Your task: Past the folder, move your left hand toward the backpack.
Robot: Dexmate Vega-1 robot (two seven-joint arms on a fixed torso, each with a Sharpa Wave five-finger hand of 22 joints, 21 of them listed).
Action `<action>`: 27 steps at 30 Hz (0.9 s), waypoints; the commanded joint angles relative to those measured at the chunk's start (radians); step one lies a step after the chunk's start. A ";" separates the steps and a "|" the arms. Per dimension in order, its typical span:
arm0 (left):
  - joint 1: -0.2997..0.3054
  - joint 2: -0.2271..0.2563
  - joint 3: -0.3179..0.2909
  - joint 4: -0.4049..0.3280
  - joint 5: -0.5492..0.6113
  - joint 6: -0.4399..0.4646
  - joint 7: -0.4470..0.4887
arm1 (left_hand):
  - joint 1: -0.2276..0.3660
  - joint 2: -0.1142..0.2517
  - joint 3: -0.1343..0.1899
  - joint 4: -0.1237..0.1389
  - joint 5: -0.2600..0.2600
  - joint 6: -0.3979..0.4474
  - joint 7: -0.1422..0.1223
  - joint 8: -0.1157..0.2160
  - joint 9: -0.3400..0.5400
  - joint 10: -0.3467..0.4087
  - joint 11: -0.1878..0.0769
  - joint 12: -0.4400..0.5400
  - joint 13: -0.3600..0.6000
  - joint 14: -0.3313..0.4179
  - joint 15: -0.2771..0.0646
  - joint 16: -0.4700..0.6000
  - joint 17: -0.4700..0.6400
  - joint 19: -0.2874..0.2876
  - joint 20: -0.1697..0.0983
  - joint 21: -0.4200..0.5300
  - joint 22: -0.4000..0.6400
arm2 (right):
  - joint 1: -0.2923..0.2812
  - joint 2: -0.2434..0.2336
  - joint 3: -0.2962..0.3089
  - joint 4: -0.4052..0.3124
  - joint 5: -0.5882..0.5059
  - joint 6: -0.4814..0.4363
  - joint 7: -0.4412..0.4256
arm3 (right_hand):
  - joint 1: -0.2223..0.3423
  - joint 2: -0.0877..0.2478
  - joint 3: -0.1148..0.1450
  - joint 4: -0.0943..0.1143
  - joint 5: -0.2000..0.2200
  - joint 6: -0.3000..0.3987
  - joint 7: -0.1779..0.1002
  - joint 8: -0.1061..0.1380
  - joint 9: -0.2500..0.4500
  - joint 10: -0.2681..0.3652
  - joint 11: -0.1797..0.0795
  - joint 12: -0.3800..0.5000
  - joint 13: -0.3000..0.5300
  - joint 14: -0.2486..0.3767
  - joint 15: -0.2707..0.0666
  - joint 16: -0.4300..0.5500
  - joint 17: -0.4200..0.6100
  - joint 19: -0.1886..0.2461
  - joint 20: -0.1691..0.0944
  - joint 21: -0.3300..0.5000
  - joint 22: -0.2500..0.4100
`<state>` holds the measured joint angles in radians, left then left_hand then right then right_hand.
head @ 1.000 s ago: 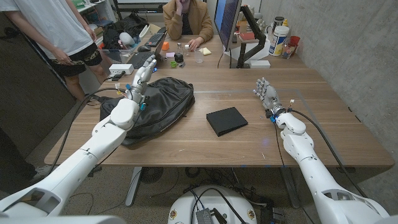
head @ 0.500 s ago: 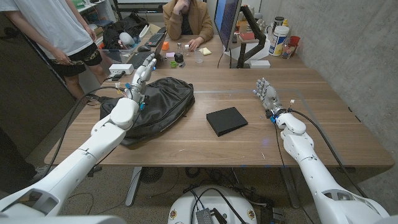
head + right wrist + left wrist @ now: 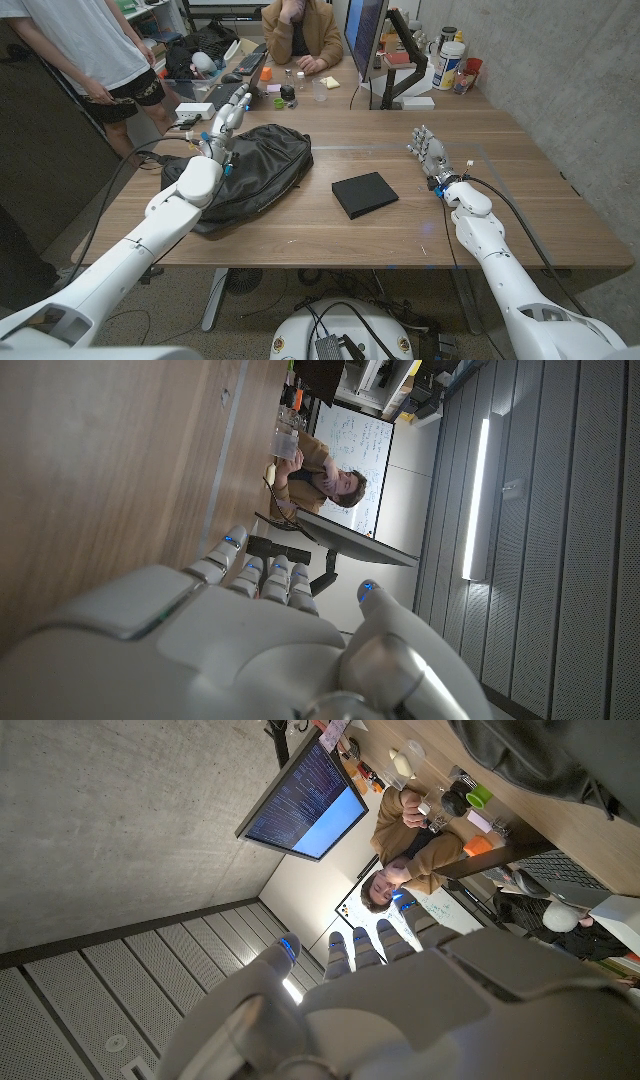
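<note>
Across the last second the scene is nearly static: the left hand (image 3: 222, 128) has held its station over the far, upper part of the backpack (image 3: 250, 172), with at most a slight drift of the forearm, and neither the backpack nor the folder (image 3: 364, 193) has shifted. The left hand's fingers (image 3: 236, 106) are extended and slightly apart, holding nothing; they point away from the robot toward the far table edge, with the backpack's dark fabric nearer the wrist. Whether the palm touches the fabric cannot be told from the head view. In the left wrist view the fingers (image 3: 366, 942) reach toward the room beyond, with a dark part of the backpack (image 3: 545, 760) at the frame edge. The folder lies well apart from those fingers, on the side toward the right hand (image 3: 428, 152), between the two hands. The right hand stands raised over the wooden table (image 3: 520, 200), fingers extended and slightly spread, empty. Judgement: the lack of motion indicates the reach is effectively complete, the left hand being past the folder and at the backpack.
</note>
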<state>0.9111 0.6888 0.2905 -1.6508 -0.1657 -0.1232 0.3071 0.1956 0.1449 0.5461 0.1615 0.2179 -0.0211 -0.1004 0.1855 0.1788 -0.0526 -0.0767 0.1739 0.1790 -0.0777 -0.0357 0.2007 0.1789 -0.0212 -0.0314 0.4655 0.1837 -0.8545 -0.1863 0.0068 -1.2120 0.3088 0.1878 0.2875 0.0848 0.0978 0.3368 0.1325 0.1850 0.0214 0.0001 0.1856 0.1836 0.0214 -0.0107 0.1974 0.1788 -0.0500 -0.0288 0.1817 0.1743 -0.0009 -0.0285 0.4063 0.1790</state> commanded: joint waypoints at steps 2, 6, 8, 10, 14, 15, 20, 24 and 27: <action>0.001 0.017 0.005 -0.028 0.059 0.045 0.023 | 0.012 0.017 0.009 0.001 0.004 0.004 -0.004 0.009 0.003 -0.006 0.002 0.005 0.002 -0.009 -0.041 -0.002 0.003 -0.004 -0.033 -0.001 0.002 | 0.003 0.000 0.001 0.006 0.001 0.002 0.003 | 0.009 0.064 -0.003 0.003 0.006 0.007 0.000 0.005 0.002 0.012 0.001 0.006 0.002 -0.006 -0.002 0.005 0.003 0.006 -0.060 -0.005 0.005; 0.002 0.022 0.006 -0.038 0.076 0.061 0.029 | 0.012 0.017 0.009 0.002 0.004 0.006 -0.004 0.009 0.003 -0.006 0.001 0.005 0.002 -0.010 -0.042 -0.002 0.003 -0.004 -0.034 -0.001 0.003 | 0.004 0.001 0.002 0.009 0.001 0.002 0.003 | 0.009 0.064 -0.004 0.003 0.006 0.007 -0.001 0.005 0.002 0.012 0.000 0.006 0.002 -0.006 -0.002 0.005 0.003 0.007 -0.060 -0.006 0.005; 0.002 0.023 0.006 -0.040 0.079 0.064 0.030 | 0.013 0.017 0.010 0.002 0.004 0.006 -0.004 0.009 0.003 -0.006 0.000 0.006 0.002 -0.010 -0.041 -0.002 0.003 -0.004 -0.034 -0.001 0.003 | 0.005 0.001 0.002 0.010 0.001 0.003 0.004 | 0.009 0.064 -0.004 0.003 0.006 0.007 0.000 0.005 0.002 0.012 0.000 0.006 0.002 -0.006 -0.002 0.005 0.003 0.007 -0.060 -0.006 0.005; 0.003 0.023 0.005 -0.042 0.080 0.065 0.029 | 0.013 0.017 0.010 0.002 0.004 0.006 -0.004 0.009 0.003 -0.006 0.000 0.006 0.002 -0.011 -0.041 -0.002 0.003 -0.004 -0.034 -0.002 0.003 | 0.006 0.001 0.002 0.012 0.001 0.003 0.004 | 0.009 0.064 -0.004 0.003 0.006 0.007 0.000 0.005 0.002 0.012 0.000 0.006 0.002 -0.005 -0.002 0.005 0.003 0.007 -0.059 -0.006 0.005; 0.006 0.027 0.004 -0.049 0.086 0.070 0.029 | 0.013 0.017 0.010 0.002 0.004 0.006 -0.004 0.009 0.003 -0.006 0.000 0.006 0.002 -0.011 -0.041 -0.002 0.003 -0.004 -0.035 -0.002 0.003 | 0.007 0.001 0.001 0.014 0.000 0.003 0.004 | 0.009 0.064 -0.004 0.003 0.006 0.007 0.001 0.005 0.002 0.012 0.000 0.006 0.002 -0.006 -0.001 0.005 0.003 0.008 -0.060 -0.007 0.005; 0.006 0.028 0.004 -0.050 0.089 0.072 0.030 | 0.013 0.017 0.010 0.002 0.004 0.006 -0.003 0.009 0.003 -0.007 0.000 0.006 0.002 -0.011 -0.041 -0.002 0.003 -0.004 -0.035 -0.002 0.003 | 0.007 0.001 0.001 0.015 0.000 0.002 0.005 | 0.009 0.064 -0.004 0.003 0.006 0.007 0.000 0.005 0.002 0.012 0.001 0.007 0.002 -0.006 -0.002 0.005 0.003 0.007 -0.059 -0.007 0.005; 0.009 0.035 0.005 -0.065 0.111 0.090 0.039 | 0.014 0.017 0.011 0.003 0.003 0.003 -0.004 0.006 0.003 -0.013 0.002 0.004 0.002 -0.018 -0.040 -0.003 0.003 -0.008 -0.036 -0.006 0.003 | 0.007 0.002 0.001 0.015 -0.001 0.003 0.004 | 0.009 0.064 -0.004 0.003 0.006 0.008 0.000 0.005 0.002 0.012 0.001 0.007 0.002 -0.006 -0.002 0.005 0.003 0.008 -0.060 -0.008 0.005; 0.012 0.043 0.007 -0.078 0.132 0.108 0.046 | 0.014 0.017 0.012 0.004 0.003 0.003 -0.003 0.006 0.003 -0.015 0.003 0.004 0.002 -0.022 -0.038 -0.004 0.004 -0.009 -0.036 -0.007 0.003 | 0.009 0.002 0.000 0.016 -0.002 0.003 0.006 | 0.010 0.064 -0.004 0.003 0.006 0.007 0.000 0.005 0.002 0.012 0.002 0.006 0.002 -0.005 -0.001 0.005 0.003 0.008 -0.059 -0.008 0.005; 0.015 0.048 0.007 -0.086 0.145 0.117 0.049 | 0.014 0.018 0.012 0.004 0.003 0.003 -0.003 0.006 0.004 -0.016 0.003 0.004 0.002 -0.025 -0.038 -0.005 0.004 -0.013 -0.034 -0.009 0.003 | 0.010 0.002 -0.001 0.017 -0.002 0.002 0.006 | 0.010 0.064 -0.004 0.003 0.006 0.007 0.001 0.005 0.002 0.011 0.001 0.006 0.002 -0.006 -0.002 0.005 0.003 0.009 -0.060 -0.009 0.005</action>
<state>0.9188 0.7207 0.2950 -1.7087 -0.0639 -0.0400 0.3423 0.1956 0.1449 0.5502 0.1656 0.2178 -0.0212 -0.1003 0.1855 0.1788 -0.0580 -0.0712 0.1739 0.1790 -0.0930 -0.0359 0.2007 0.1789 -0.0244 -0.0323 0.4584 0.1837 -0.8478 -0.1851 0.0082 -1.1984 0.3097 0.1905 0.2914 0.0848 0.0978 0.3336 0.1357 0.1850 0.0214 0.0001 0.1856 0.1836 0.0214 -0.0107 0.1974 0.1788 -0.0500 -0.0287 0.1817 0.1743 0.0029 -0.0323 0.3986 0.1790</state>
